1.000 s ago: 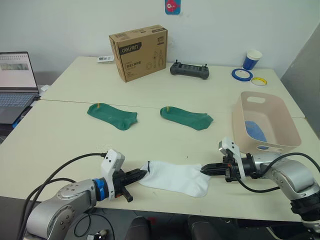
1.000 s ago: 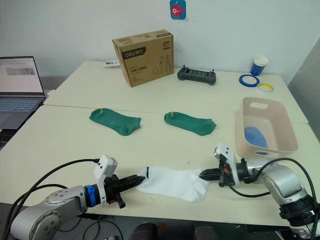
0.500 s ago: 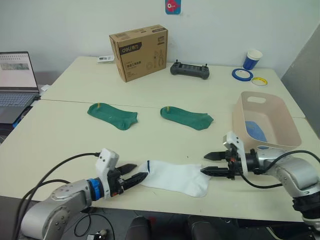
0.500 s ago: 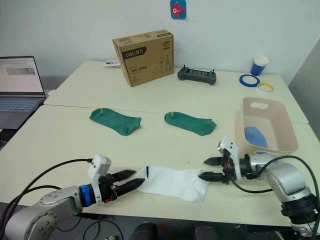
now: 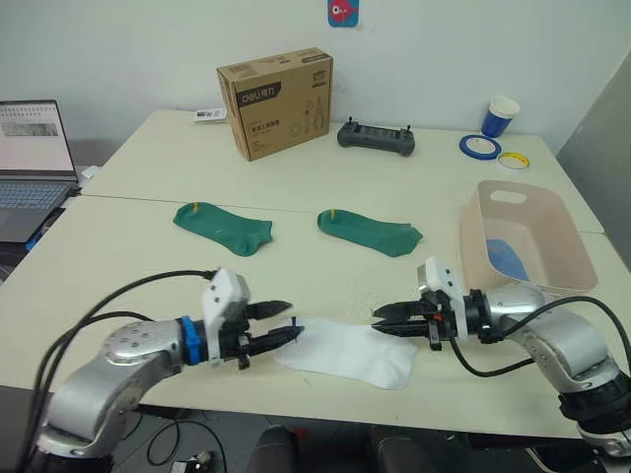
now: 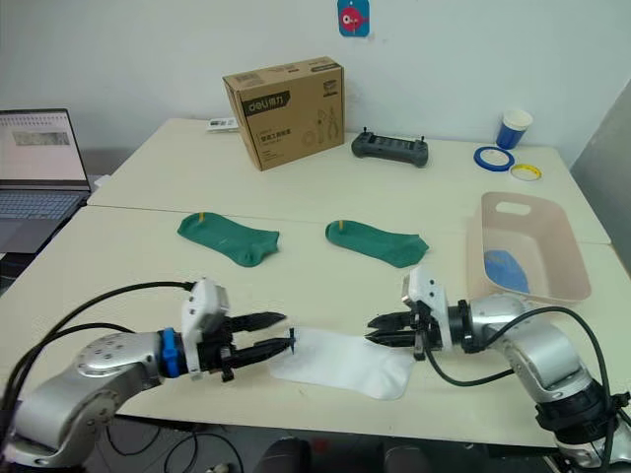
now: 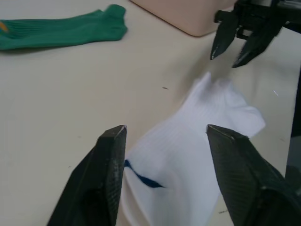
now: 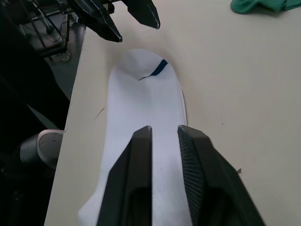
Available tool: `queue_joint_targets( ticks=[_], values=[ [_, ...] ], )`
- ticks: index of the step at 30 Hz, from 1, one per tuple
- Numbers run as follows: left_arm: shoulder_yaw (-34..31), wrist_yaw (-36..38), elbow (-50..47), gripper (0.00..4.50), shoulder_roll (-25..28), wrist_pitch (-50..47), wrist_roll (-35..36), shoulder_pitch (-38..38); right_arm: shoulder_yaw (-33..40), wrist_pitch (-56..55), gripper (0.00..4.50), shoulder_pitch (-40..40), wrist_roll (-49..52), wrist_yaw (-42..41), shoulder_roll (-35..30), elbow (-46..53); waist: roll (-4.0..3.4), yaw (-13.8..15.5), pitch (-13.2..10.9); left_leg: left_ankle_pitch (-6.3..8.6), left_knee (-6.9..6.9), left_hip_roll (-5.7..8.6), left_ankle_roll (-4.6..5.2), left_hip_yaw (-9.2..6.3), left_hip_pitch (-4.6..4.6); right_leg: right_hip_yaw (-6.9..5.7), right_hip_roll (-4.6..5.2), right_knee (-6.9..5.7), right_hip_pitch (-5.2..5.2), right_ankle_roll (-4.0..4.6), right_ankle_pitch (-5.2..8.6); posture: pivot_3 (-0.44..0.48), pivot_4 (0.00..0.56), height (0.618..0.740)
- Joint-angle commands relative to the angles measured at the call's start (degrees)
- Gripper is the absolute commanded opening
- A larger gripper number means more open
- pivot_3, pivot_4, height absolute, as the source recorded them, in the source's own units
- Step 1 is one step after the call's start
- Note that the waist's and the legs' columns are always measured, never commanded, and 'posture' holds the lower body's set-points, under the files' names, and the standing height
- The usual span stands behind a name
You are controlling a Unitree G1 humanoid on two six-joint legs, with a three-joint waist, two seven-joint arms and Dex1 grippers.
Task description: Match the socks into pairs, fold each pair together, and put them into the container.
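Note:
A white sock [image 5: 347, 354] with a small dark mark lies flat near the table's front edge. My left gripper [image 5: 294, 320] is open, its fingertips just above the sock's toe end, where the dark mark [image 7: 143, 179] shows. My right gripper [image 5: 377, 322] hovers low over the sock's far right part, its fingers [image 8: 141, 141] only a narrow gap apart with nothing between them. Two dark green socks [image 5: 222, 227] [image 5: 370, 233] lie apart mid-table. The pinkish-beige container [image 5: 572, 246] stands at the right with a light blue sock [image 5: 505, 258] inside.
A brown cardboard box [image 5: 274, 102], a black controller [image 5: 376, 138], a blue cup [image 5: 500, 116] and tape rolls [image 5: 478, 147] sit along the back. A laptop [image 5: 35, 158] stands on the far left. Black cables trail from both arms over the front edge.
Both grippers held the white sock's ends a few seconds ago, then opened. The right one has since slid left over the sock with fingers narrowed, and the left one edged forward.

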State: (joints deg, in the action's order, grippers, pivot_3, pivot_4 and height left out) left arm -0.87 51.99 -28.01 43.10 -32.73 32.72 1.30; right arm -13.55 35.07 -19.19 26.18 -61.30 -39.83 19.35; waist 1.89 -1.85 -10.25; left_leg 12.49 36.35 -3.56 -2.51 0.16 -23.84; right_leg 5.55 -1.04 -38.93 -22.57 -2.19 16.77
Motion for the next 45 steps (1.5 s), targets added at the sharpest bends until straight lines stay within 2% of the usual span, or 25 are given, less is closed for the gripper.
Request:
queue_joint_targets(
  ticks=[1,5,11,16,21,25,29,34,41,45],
  values=[
    [6.10,2.16,4.54,1.31,2.39,8.52,-10.43,2.38,-2.45,-4.66,0.00,0.67,-4.03,0.27,0.52,-0.87,0.00,0.00,0.00,0.00,-0.03,0.01,0.00,-0.01,0.02,-0.02,-0.01,-0.02,0.00,0.02,0.01,0.000,0.150,0.740],
    [8.56,2.44,8.01,0.04,1.57,12.05,-14.04,3.40,-3.10,-7.20,0.00,2.27,-6.66,0.06,0.12,-3.13,0.00,0.01,0.00,0.00,-0.07,-0.03,0.01,-0.02,0.01,0.00,-0.08,-0.06,-0.08,0.03,0.01,0.000,0.150,0.740],
    [9.76,2.78,13.01,0.04,1.74,14.85,-18.12,1.35,-2.59,-11.67,0.00,6.10,-10.51,-1.10,-2.46,-6.50,0.00,0.01,0.00,0.00,-0.08,-0.03,0.01,0.00,-0.02,-0.01,-0.02,-0.05,-0.08,0.04,0.04,0.000,0.150,0.740],
    [8.51,2.69,14.34,0.04,1.65,15.62,-17.75,0.38,-1.03,-15.31,0.00,8.26,-11.77,-2.45,-5.73,-8.36,-0.02,-0.01,0.02,0.00,-0.08,-0.02,0.01,0.00,0.11,-0.01,-0.02,-0.06,0.05,0.03,0.03,0.000,0.150,0.740],
    [3.74,1.84,11.97,0.04,-0.31,10.27,-10.77,0.85,2.38,-15.55,0.00,8.35,-9.08,-4.39,-7.84,-6.00,-0.02,-0.01,0.02,0.00,-0.05,-0.01,0.01,0.04,0.28,0.02,0.04,-0.05,0.25,0.17,0.11,0.000,0.150,0.740],
    [2.25,4.15,7.11,0.04,-0.26,7.82,-6.07,1.28,4.39,-11.26,0.00,5.71,-3.06,-4.84,-5.64,-1.30,-0.02,-0.14,0.01,0.00,-0.03,-0.03,0.01,0.01,0.28,0.00,0.01,-0.09,0.24,0.01,0.01,0.000,0.150,0.740],
    [4.02,5.24,5.10,0.04,0.21,6.81,-5.98,2.25,2.34,-7.55,0.00,4.49,-1.52,-4.24,-3.14,0.52,-0.02,-0.08,0.01,0.00,-0.05,-0.04,0.01,-0.04,0.28,-0.03,-0.03,-0.09,0.24,-0.02,0.01,0.000,0.150,0.740],
    [12.24,6.17,5.30,0.04,1.29,8.37,-13.51,2.55,-6.19,-9.69,0.00,5.00,-7.56,-3.45,0.41,-0.26,-0.02,-0.05,0.01,0.00,-0.10,-0.01,0.01,-0.03,0.27,-0.01,-0.03,-0.05,0.23,0.03,0.04,0.000,0.150,0.740],
    [14.69,6.53,10.34,0.04,2.18,9.86,-19.25,3.55,-9.52,-13.00,0.00,5.59,-12.92,-7.75,-4.77,-4.12,-0.02,-0.01,0.02,0.00,-0.06,0.00,0.01,0.01,0.30,0.00,0.00,-0.05,0.23,0.25,0.16,0.000,0.150,0.740],
    [11.44,6.09,12.48,0.04,1.76,6.63,-16.15,4.21,-8.59,-14.92,0.00,6.02,-14.70,-8.42,-7.46,-5.82,-0.02,-0.02,0.03,0.00,-0.06,-0.01,0.01,0.02,0.46,0.01,0.00,-0.08,0.33,0.30,0.19,0.000,0.150,0.740]
  ],
)
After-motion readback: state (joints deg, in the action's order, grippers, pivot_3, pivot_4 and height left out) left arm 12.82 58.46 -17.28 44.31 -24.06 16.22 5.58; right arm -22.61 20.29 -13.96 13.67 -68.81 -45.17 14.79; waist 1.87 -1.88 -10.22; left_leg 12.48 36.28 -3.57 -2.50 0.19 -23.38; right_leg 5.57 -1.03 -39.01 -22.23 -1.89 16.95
